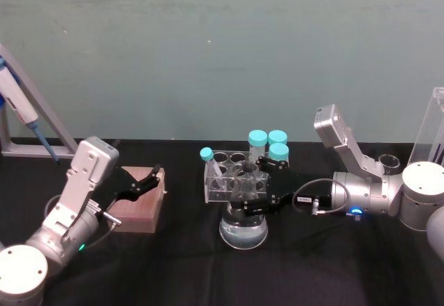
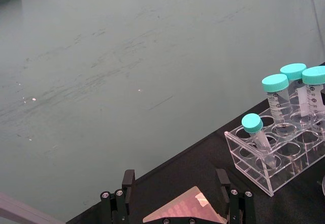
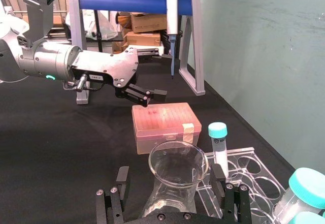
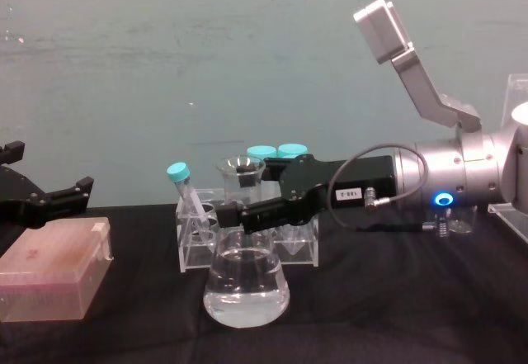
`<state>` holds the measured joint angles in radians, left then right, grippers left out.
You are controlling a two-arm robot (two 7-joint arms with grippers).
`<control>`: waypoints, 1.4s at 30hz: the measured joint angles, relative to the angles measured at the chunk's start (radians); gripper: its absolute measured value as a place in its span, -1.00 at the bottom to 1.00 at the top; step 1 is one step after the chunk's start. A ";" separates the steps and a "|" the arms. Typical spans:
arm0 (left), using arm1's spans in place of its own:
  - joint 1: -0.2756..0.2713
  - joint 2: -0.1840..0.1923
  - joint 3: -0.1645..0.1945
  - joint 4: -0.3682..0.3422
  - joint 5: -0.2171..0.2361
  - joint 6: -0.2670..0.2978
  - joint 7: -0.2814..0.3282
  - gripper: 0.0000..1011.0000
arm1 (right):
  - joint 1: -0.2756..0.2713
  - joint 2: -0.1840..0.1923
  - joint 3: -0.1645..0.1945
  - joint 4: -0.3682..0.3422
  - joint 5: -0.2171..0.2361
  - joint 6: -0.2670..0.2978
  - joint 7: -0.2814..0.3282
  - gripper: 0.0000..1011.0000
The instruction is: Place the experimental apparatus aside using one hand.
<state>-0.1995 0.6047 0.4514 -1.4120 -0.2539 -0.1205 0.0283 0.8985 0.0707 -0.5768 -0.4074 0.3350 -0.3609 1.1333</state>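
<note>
A conical glass flask (image 1: 243, 231) with clear liquid stands upright on the black table in front of me. My right gripper (image 1: 244, 191) reaches in from the right, open, with its fingers on either side of the flask's neck (image 4: 241, 184). In the right wrist view the flask's mouth (image 3: 177, 164) sits between the spread fingers (image 3: 219, 175). A small glass beaker (image 1: 388, 160) is behind the right arm, and a tall clear acrylic stand (image 1: 433, 129) rises at the far right. Over at the left, my left gripper (image 1: 149, 181) hangs open and empty.
A clear tube rack (image 1: 220, 189) holding teal-capped tubes (image 1: 267, 143) stands directly behind the flask. A pink tip box (image 1: 139, 207) lies under the left gripper. A pipette stand (image 1: 28, 122) with a blue pipette is at the back left.
</note>
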 joint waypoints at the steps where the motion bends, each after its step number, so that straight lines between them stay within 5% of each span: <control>1: 0.000 0.000 0.000 0.000 0.000 0.000 0.000 0.98 | 0.000 0.000 0.000 0.000 0.001 0.000 0.000 0.98; 9: 0.000 0.000 0.000 0.000 0.000 0.000 0.000 0.98 | -0.001 0.000 0.000 0.000 0.003 0.000 0.002 0.97; 13: 0.000 0.000 0.000 0.000 0.000 0.000 0.000 0.98 | -0.001 0.000 0.000 0.000 0.003 0.000 0.002 0.81; 28: 0.000 0.000 0.000 0.000 0.000 0.000 0.000 0.98 | -0.001 0.000 0.000 0.000 0.005 0.001 0.004 -0.09; 42: 0.000 0.000 0.000 0.000 0.000 0.000 0.000 0.98 | -0.001 0.000 0.002 0.000 0.005 0.001 0.004 -0.11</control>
<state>-0.1996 0.6047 0.4514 -1.4120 -0.2539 -0.1205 0.0283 0.8974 0.0708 -0.5748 -0.4074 0.3401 -0.3603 1.1377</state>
